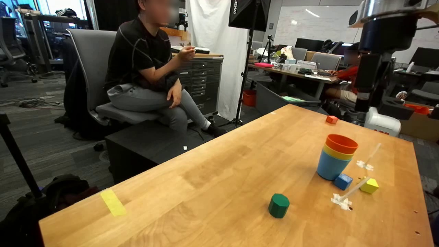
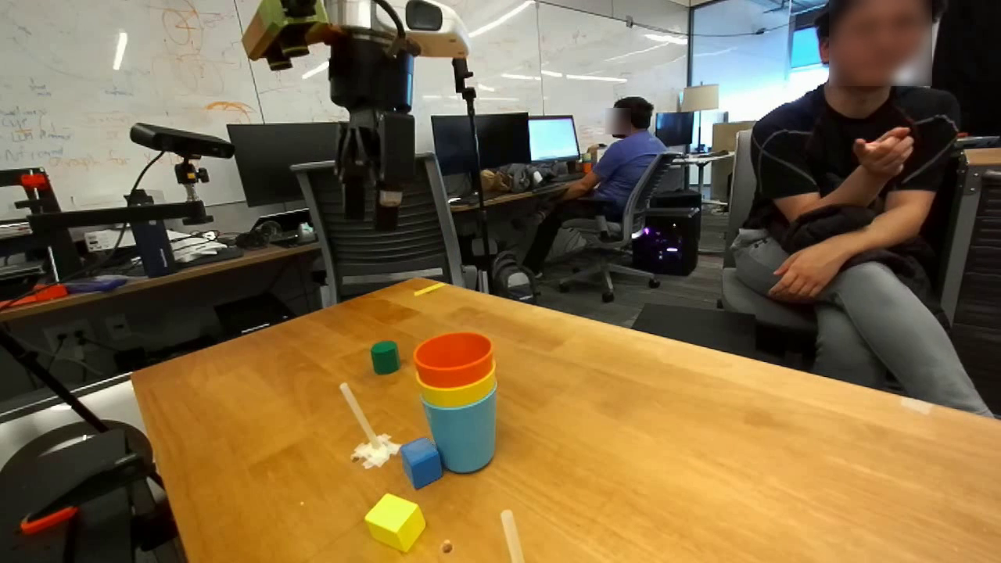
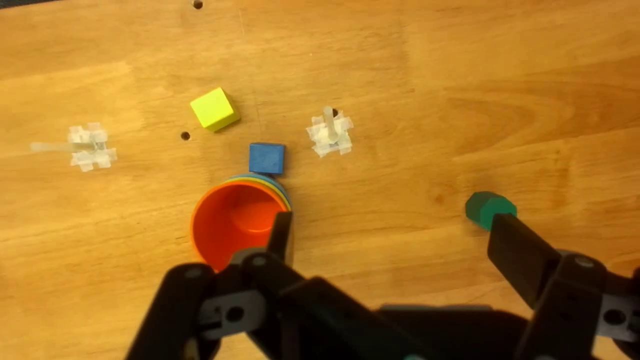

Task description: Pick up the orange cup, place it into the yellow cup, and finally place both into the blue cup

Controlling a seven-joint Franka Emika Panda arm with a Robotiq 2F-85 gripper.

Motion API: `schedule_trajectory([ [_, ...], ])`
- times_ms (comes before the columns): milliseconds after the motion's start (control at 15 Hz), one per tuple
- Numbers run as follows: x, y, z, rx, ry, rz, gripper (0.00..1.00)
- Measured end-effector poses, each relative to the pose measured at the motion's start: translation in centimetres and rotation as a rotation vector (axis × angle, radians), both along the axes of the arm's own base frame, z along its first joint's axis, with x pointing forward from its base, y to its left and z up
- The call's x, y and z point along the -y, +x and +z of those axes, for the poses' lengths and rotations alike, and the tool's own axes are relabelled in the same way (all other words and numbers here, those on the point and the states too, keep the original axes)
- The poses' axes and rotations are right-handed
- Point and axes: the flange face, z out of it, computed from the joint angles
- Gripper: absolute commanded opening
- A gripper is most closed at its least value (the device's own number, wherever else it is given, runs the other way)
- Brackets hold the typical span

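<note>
The orange cup (image 1: 343, 144) sits inside the yellow cup (image 1: 337, 153), and both sit in the blue cup (image 1: 331, 166). The stack stands upright on the wooden table, and it also shows in an exterior view with the orange cup (image 2: 455, 361) on top, the yellow cup (image 2: 460, 391) as a band, and the blue cup (image 2: 463, 432) below. In the wrist view I look into the orange cup (image 3: 235, 215); a finger hides part of it. My gripper (image 3: 393, 218) is open and empty, its fingers wide apart, high above the table. It also hangs high in an exterior view (image 2: 372, 213).
A blue block (image 2: 422, 463) stands beside the stack. A yellow block (image 2: 396, 522), a green block (image 1: 279, 206) and a small red block (image 1: 331, 119) are on the table. Thin translucent sticks (image 1: 356, 188) rise from white tape patches near the stack. A person (image 1: 147, 65) sits beyond the table.
</note>
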Motion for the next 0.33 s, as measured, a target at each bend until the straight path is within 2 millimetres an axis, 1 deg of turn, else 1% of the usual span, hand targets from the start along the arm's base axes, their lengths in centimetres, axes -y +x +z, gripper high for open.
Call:
schedule_trajectory([
  [333, -0.08, -0.14, 0.22, -0.002, 0.003, 0.015, 1.00],
])
